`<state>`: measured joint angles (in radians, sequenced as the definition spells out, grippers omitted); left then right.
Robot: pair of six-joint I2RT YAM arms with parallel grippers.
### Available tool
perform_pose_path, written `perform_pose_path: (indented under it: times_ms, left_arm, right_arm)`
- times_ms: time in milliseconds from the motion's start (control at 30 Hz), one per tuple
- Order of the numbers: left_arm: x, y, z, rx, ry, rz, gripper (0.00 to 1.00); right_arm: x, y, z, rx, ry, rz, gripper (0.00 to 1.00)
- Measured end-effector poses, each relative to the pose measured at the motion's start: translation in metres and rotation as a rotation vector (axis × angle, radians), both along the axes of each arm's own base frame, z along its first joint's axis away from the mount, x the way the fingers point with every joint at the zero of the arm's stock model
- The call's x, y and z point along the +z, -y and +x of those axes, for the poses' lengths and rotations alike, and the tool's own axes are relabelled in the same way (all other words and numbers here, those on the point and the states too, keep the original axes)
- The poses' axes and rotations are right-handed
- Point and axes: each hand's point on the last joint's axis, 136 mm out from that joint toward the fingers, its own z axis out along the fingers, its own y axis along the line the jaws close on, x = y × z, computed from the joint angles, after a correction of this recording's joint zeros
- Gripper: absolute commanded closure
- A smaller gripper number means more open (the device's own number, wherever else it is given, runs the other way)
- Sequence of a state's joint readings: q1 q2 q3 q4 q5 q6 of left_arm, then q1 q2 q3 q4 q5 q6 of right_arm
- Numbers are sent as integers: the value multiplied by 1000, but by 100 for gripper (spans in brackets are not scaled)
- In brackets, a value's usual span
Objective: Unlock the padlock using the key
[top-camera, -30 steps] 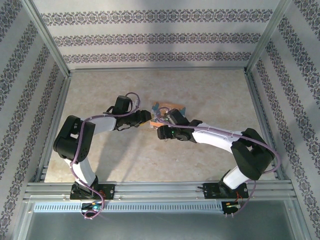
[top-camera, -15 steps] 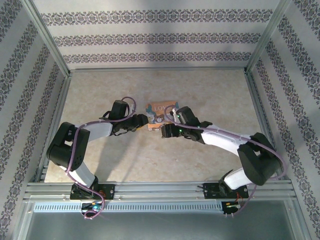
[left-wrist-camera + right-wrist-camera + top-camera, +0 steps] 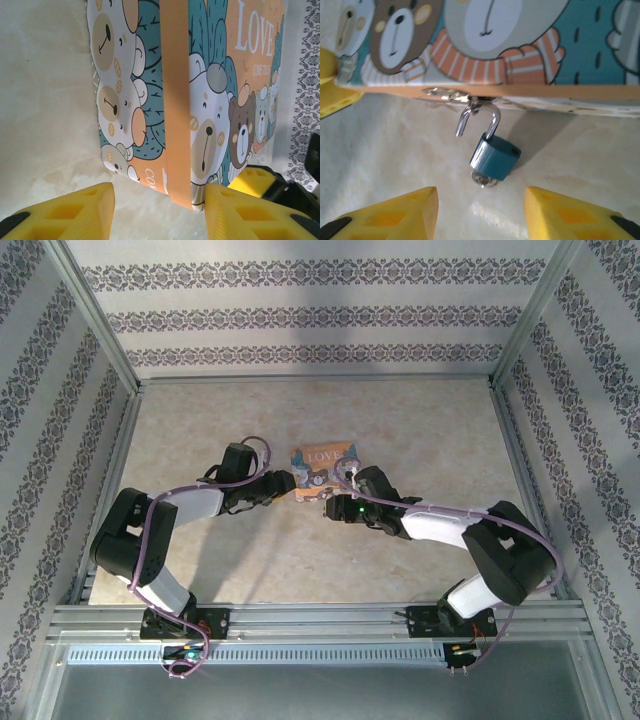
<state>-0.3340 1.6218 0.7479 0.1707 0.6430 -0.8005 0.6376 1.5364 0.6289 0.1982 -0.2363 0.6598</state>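
1. Plainly, the right gripper (image 3: 481, 197) has its jaws apart with nothing between them. Just ahead sits the blue padlock (image 3: 495, 156), its shackle (image 3: 493, 118) open and hooked in the clasp (image 3: 442, 93) of the box (image 3: 520, 30), with the key (image 3: 484, 180) in its base.
2. The left gripper (image 3: 159, 196) has its jaws apart astride the box's near corner, not clamped.

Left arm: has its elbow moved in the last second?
Yes. In the top view the elbow has swung back and outward, nearer the left side rail, while the left gripper stays by the orange box.
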Motion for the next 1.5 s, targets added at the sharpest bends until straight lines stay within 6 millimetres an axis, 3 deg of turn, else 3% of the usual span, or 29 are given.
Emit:
perform_pose_path:
  times_ms: [433, 867, 1300, 1500]
  left_arm:
    - [0, -1, -2, 10, -3, -10, 51]
    - [0, -2, -4, 13, -2, -10, 51]
    - [-20, -11, -27, 37, -74, 18, 51]
    - [-25, -9, -37, 36, -99, 18, 51]
  right_arm:
    - [-24, -4, 9, -52, -19, -27, 55]
    - [-28, 0, 14, -88, -16, -69, 62]
    - [-25, 22, 24, -124, -2, -108, 67]
    - [-23, 23, 26, -96, -5, -88, 70]
